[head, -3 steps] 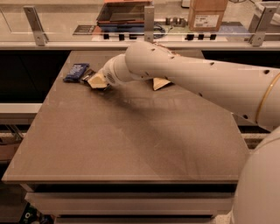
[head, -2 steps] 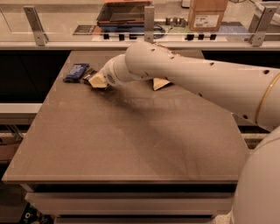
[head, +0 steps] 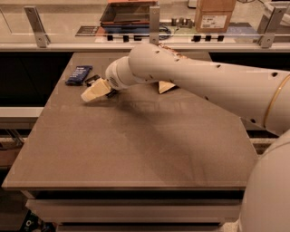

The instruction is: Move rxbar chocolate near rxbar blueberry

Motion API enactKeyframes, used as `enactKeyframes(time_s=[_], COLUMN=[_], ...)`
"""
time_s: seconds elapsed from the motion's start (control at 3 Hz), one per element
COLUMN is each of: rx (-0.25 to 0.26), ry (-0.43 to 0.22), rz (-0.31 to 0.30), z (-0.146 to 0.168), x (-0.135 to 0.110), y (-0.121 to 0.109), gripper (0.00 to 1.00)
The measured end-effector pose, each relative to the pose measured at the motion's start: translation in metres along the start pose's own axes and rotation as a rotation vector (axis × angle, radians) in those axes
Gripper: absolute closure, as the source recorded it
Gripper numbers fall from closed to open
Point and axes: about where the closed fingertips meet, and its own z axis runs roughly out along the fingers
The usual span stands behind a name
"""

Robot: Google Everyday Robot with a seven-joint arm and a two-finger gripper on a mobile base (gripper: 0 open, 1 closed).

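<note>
Reaches in from the right edge of the desk (head: 136,154) with a thick white arm (head: 195,74), slanting across the far half toward the far-left corner. Holds the hand (head: 89,94) low over the surface there, a little in from the left edge and aimed down toward that edge; cannot tell whether spread, pressed together or pinching anything. Has the rxbar blueberry (head: 79,74) just beyond the hand, flat on the desk close to the far-left corner, with its long axis slanting from the left edge up toward the far edge and faint white print on top. Shows only a dark sliver of the rxbar chocolate (head: 92,80), flat between the blue bar and the hand, just beside the blue bar's right long side, with the rest covered by the hand and wrist; cannot tell whether touching the blue bar, nor read its long axis or heading from so little. Covers most of a tan bag (head: 165,86) with the arm, with one pointed corner in sight near the middle of the far edge, well apart from both bars. Faces, beyond the far edge, a rail with upright metal brackets (head: 155,22), and behind it a dark tray (head: 129,13) and a cardboard box (head: 215,13).
</note>
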Motion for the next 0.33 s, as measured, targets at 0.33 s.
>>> enactKeyframes(time_s=[0.33], rx=[0.000], ry=[0.000], rz=[0.000], z=[0.0000], x=[0.0000], y=[0.0001], gripper=[0.00])
